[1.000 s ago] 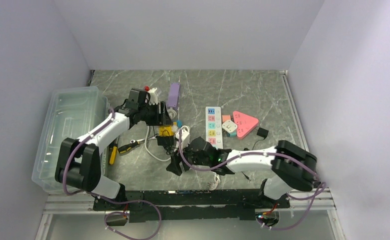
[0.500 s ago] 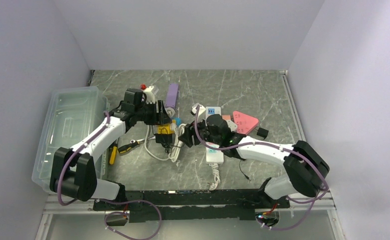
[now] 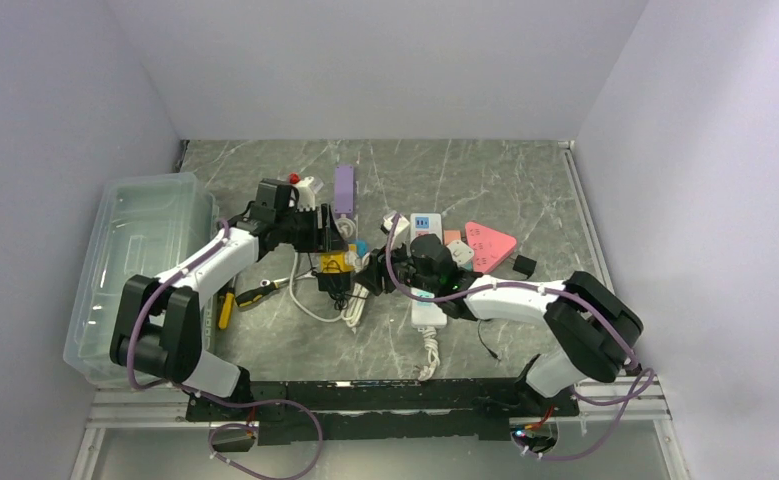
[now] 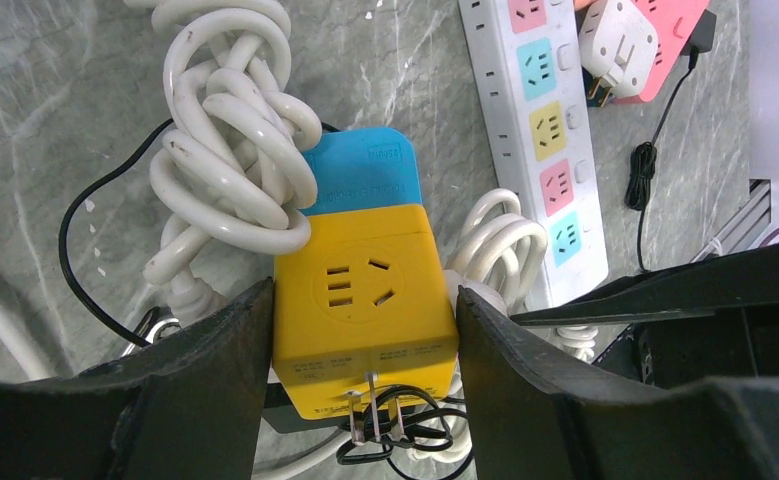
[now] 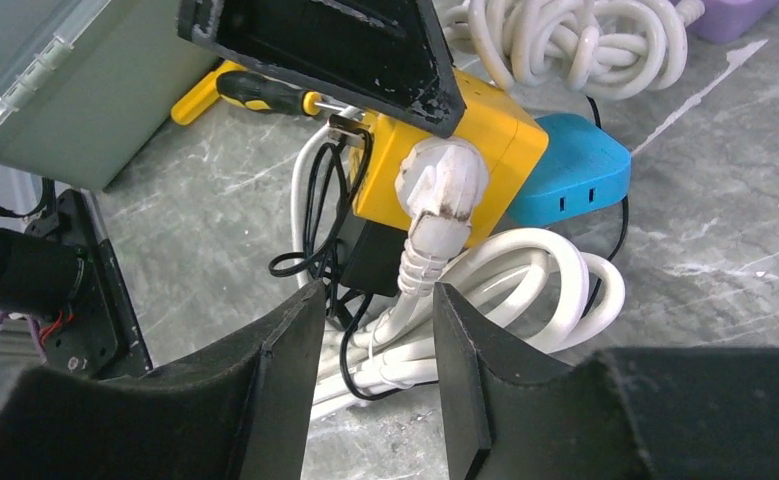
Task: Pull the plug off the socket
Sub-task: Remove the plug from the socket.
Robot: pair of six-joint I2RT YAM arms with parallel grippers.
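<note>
A yellow cube socket point(image 4: 365, 260) is held up above the cords in the middle of the table, also seen in the top view point(image 3: 331, 262). My left gripper point(image 4: 363, 296) is shut on it, one finger pressed on each side. A white plug point(image 5: 440, 185) is seated in the side of the yellow cube socket point(image 5: 495, 125), and its thick white cord point(image 5: 525, 270) coils beneath. My right gripper point(image 5: 378, 295) is open and raised above the table. The plug stands just beyond its fingertips, apart from them. From above, the right gripper point(image 3: 375, 272) sits right of the left gripper point(image 3: 327, 240).
A blue adapter point(image 4: 360, 180) adjoins the cube. A white power strip point(image 3: 426, 300) lies partly under the right arm. A pink triangle strip point(image 3: 489, 245), a purple block point(image 3: 344, 190) and a black adapter point(image 3: 524, 265) lie further back. A clear bin point(image 3: 140, 270) stands left, with yellow-handled tools point(image 3: 227, 308) beside it.
The right arm has swung from the table's front up to the yellow cube, and its jaws have narrowed. The left gripper has kept its hold on the cube with little shift.
</note>
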